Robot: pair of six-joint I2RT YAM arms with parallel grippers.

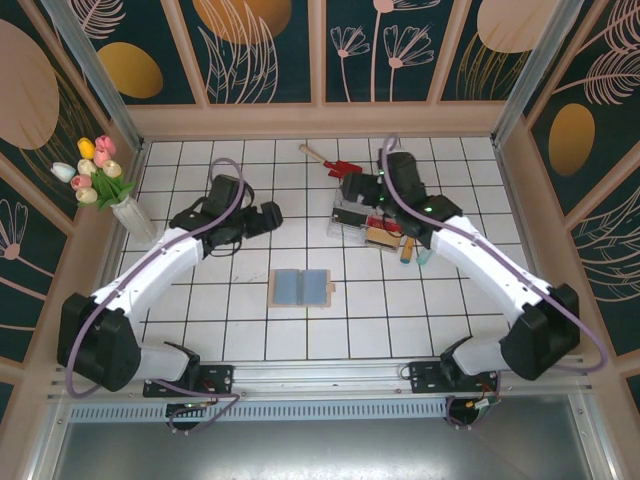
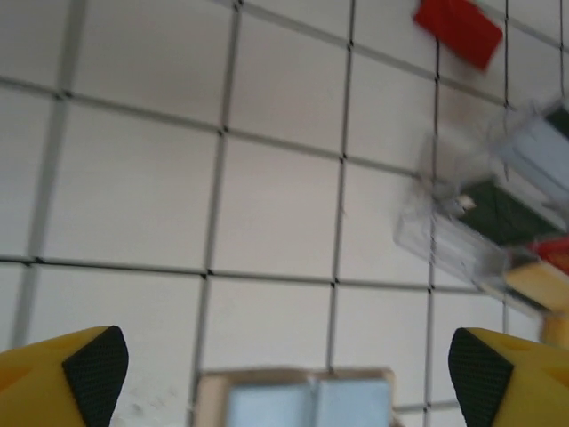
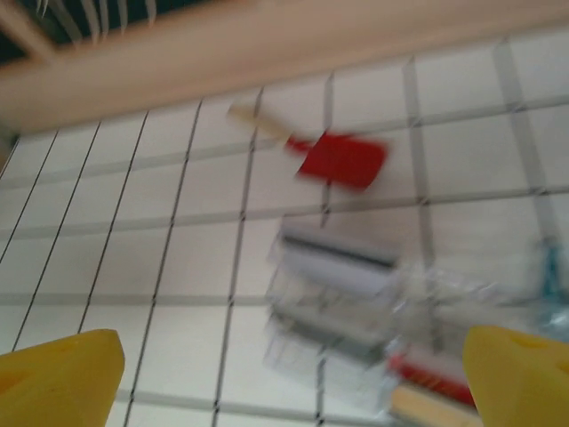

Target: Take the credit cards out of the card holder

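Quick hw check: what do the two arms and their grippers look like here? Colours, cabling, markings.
Left arm and right arm: white curved link shells, black joint housings and bases. A lilac cable loops along each. Left gripper and right gripper: yellow fingers; the left's carry black textured pads. No lettering legible.

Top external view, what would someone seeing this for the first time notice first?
Probably the card holder, lying open, blue-grey side up, in the middle of the white tiled table. Next, the clear tray of clutter farther back on the right, with a red toy shovel just beyond it, and the tulips by the left wall.
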